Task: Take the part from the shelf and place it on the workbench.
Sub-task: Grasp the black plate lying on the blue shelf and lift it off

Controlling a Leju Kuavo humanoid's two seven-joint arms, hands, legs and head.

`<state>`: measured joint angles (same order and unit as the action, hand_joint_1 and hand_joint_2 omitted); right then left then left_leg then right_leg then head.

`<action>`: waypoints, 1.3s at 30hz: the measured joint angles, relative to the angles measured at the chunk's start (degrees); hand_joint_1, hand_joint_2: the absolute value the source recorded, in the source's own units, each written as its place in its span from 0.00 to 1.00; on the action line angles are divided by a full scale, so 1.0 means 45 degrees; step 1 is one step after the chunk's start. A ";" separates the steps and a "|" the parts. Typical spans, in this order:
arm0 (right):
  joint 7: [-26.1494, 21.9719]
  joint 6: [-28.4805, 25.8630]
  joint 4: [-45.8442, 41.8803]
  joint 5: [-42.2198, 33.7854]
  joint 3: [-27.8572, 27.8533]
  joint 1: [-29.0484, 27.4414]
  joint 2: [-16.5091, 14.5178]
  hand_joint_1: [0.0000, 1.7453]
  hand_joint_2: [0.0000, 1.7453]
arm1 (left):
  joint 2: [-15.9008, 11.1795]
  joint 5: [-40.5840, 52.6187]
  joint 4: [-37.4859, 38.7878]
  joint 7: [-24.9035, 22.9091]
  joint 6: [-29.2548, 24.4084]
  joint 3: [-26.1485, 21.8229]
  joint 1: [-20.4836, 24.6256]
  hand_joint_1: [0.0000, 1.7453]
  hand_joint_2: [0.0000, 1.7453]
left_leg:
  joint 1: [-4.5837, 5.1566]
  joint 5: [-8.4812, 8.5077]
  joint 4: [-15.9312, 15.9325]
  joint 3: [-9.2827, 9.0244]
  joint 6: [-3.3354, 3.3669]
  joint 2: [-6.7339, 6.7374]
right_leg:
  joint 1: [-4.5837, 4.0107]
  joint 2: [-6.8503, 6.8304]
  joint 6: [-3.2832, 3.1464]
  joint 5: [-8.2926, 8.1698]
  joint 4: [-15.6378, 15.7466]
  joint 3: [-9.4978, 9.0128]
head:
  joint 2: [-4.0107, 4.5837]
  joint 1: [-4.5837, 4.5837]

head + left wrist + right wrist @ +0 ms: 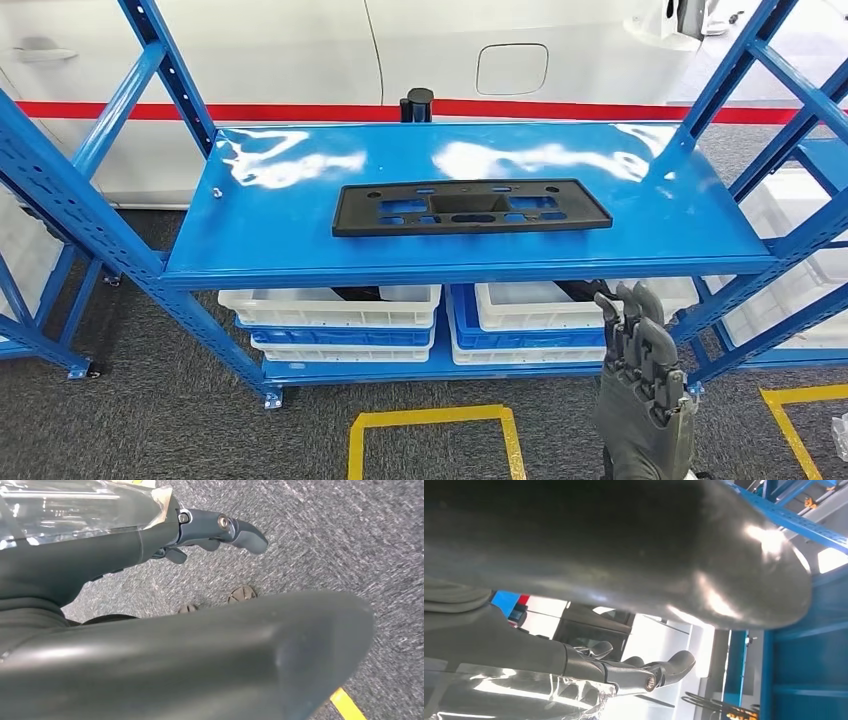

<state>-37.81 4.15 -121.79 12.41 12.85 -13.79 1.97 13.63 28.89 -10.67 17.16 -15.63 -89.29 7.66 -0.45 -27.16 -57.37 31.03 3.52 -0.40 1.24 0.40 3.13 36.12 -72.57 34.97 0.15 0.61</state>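
Part [470,207]: flat black panel, mid shelf [250,230] top, near front edge | right hand [645,385]: below front edge, rightward, fingers loosely extended, holding nothing (apart from part) | left hand [220,530]: over carpet, empty.

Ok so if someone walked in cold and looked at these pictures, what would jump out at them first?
Probably the flat black part, lying alone in the middle of the glossy blue shelf. Next, the robot's right hand, raised in front of the shelf's lower right, holding nothing. White bins sit stacked on the level underneath.
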 joint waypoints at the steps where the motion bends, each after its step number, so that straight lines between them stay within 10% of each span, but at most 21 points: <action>1: 0.0000 0.0000 0.0019 0.0001 -0.0012 -0.0007 0.0001 0.00 0.00 | 0.0005 0.0000 0.0000 0.0000 0.0000 0.0000 -0.0006 0.00 0.00 | -0.0005 -0.0085 0.0012 -0.0094 -0.0008 -0.0012 | 0.0011 -0.0002 0.0016 0.0178 -0.0191 0.0379 | 0.0000 -0.0002; 5: 0.0000 0.0000 0.0075 0.0001 -0.0034 -0.0012 0.0001 0.00 0.00 | 0.0009 -0.0002 0.0000 0.0000 0.0000 0.0000 -0.0020 0.00 0.00 | -0.0030 -0.0539 0.0001 -0.0545 -0.0199 -0.0068 | 0.0117 -0.0109 0.0502 -0.1269 0.2258 0.0125 | 0.0000 -0.0023; 11: 0.0000 0.0000 0.0109 0.0002 -0.0053 -0.0016 -0.0024 0.00 0.00 | 0.0017 -0.0015 0.0004 0.0001 0.0000 0.0000 0.0030 0.00 0.00 | -0.0064 -0.1050 -0.0501 -0.1049 -0.0700 0.0082 | 0.0080 -0.0183 -0.0391 -0.1947 0.3110 -0.0623 | 0.0000 -0.0004; 16: 0.0000 -0.0074 0.0139 0.0167 -0.0061 -0.0066 -0.0097 0.00 0.00 | 0.0023 -0.0013 0.0010 -0.0008 0.0004 0.0000 0.0009 0.00 0.00 | -0.0097 -0.2329 -0.3502 0.1315 -0.0862 0.0056 | 0.0020 -0.0123 -0.0724 -0.1638 0.3118 -0.1026 | 0.0000 0.0051; 18: 0.0000 -0.0148 0.0165 0.0292 -0.0068 -0.0112 -0.0129 0.00 0.00 | 0.0019 -0.0015 0.0010 -0.0023 0.0018 0.0000 -0.0012 0.00 0.00 | -0.0087 -0.1947 -0.2925 0.1569 -0.0805 0.0058 | 0.0006 -0.0085 -0.0684 -0.1438 0.3118 -0.1244 | 0.0000 0.0055; 21: 0.0000 -0.0255 0.0195 0.0411 -0.0085 -0.0159 -0.0197 0.00 0.00 | -0.0014 -0.0024 0.0006 -0.0035 0.0023 -0.0001 -0.0037 0.00 0.00 | 0.0042 -0.0334 -0.1047 0.1198 -0.0516 0.0050 | -0.0018 -0.0057 -0.0565 -0.1123 0.3129 -0.1557 | 0.0000 0.0033; 26: 0.0000 -0.0458 0.0250 0.0553 -0.0153 -0.0265 -0.0335 0.00 0.00 | -0.0021 -0.0136 0.0006 -0.0034 -0.0091 -0.0007 -0.0076 0.00 0.00 | 0.0189 -0.0157 -0.0375 0.0712 -0.0136 -0.0074 | -0.0086 -0.0001 -0.0173 -0.0990 0.3040 -0.2044 | 0.0000 0.0037; 29: 0.0000 -0.0609 0.0272 0.0756 -0.0255 -0.0294 -0.0379 0.00 0.00 | -0.0004 -0.0246 0.0005 -0.0027 -0.0113 -0.0007 -0.0072 0.00 0.00 | 0.0088 0.0053 -0.0164 0.0115 0.0017 -0.0016 | -0.0109 -0.0010 -0.0141 -0.0887 0.1838 -0.1495 | 0.0002 -0.0031; 32: 0.0000 -0.0848 0.0338 0.1098 -0.0427 -0.0375 -0.0481 0.00 0.00 | 0.0030 -0.0388 0.0009 -0.0024 -0.0117 -0.0009 -0.0054 0.00 0.00 | 0.0084 -0.0214 -0.0154 -0.0079 0.0045 -0.0046 | -0.0102 -0.0010 -0.0221 -0.0264 0.0085 0.0017 | 0.0001 -0.0081; 34: 0.0000 -0.0976 0.0394 0.1330 -0.0552 -0.0430 -0.0574 0.00 0.00 | 0.0040 -0.0439 0.0010 -0.0024 -0.0117 -0.0010 -0.0074 0.00 0.00 | 0.0078 -0.0458 -0.0155 -0.0320 0.0015 -0.0104 | -0.0083 -0.0012 -0.0119 -0.0062 0.0108 0.0603 | 0.0000 -0.0090; 37: 0.0000 -0.1160 0.0468 0.1705 -0.0739 -0.0459 -0.0716 0.00 0.00 | 0.0044 -0.0459 0.0008 -0.0029 -0.0137 -0.0010 -0.0088 0.00 0.00 | 0.0072 -0.0839 -0.0160 -0.0733 -0.0114 -0.0172 | -0.0043 -0.0043 0.0269 -0.1465 0.2069 0.0373 | 0.0001 -0.0102; 39: 0.0000 -0.1481 0.0541 0.2200 -0.0853 -0.0476 -0.0820 0.00 0.00 | 0.0044 -0.0434 0.0006 -0.0098 -0.0325 -0.0005 -0.0092 0.00 0.00 | 0.0120 -0.1042 -0.0181 -0.0866 -0.0251 -0.0177 | -0.0082 -0.0064 0.0133 -0.2275 0.2737 0.0175 | 0.0001 -0.0098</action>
<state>-37.81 -2.51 -119.35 22.31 9.01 -15.93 -1.72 13.83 26.94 -10.64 16.72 -17.09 -89.31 7.25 0.09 -31.85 -58.18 27.13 2.39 -1.20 0.87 0.11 3.73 25.88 -60.26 35.76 0.16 0.16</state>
